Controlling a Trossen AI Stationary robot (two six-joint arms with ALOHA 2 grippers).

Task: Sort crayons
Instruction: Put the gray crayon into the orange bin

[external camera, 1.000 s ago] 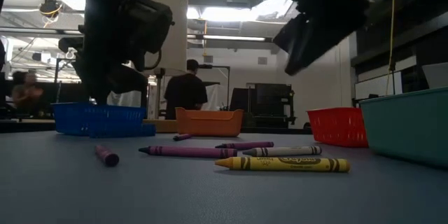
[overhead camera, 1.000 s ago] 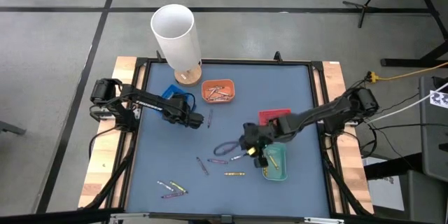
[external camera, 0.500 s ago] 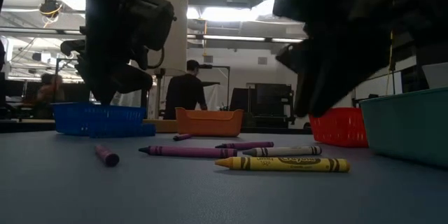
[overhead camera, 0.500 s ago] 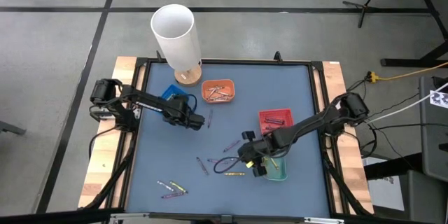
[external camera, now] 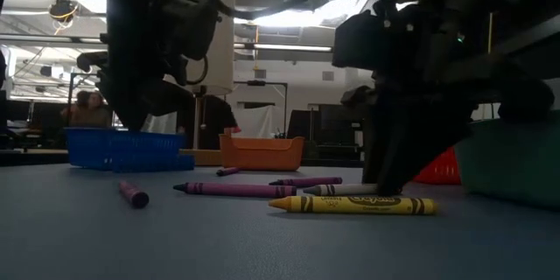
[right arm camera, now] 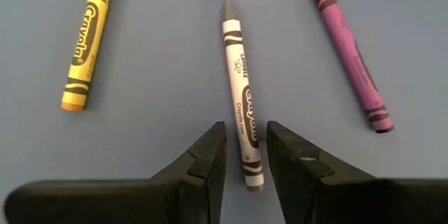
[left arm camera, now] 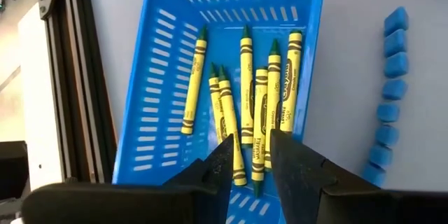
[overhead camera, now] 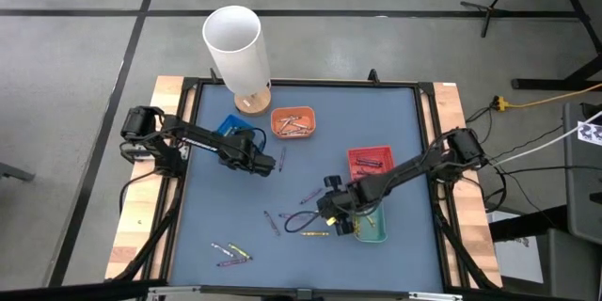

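Open mat point(overhead camera: 235, 202) is left toward the table's front left, broken only by scattered crayons point(overhead camera: 230, 252), while the back edge is blocked by the white cylinder point(overhead camera: 235, 45) and orange tray point(overhead camera: 293, 122), and the right side by the red tray point(overhead camera: 369, 159), green tray point(overhead camera: 371, 230) and right arm point(overhead camera: 404, 174).

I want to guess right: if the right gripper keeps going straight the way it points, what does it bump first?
Most likely the grey crayon: the right gripper sits open with that crayon's end between its fingers.

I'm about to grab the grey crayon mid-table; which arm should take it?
Right. The right gripper is low over the grey crayon, jaws open astride its end. The left gripper hangs over the blue tray.
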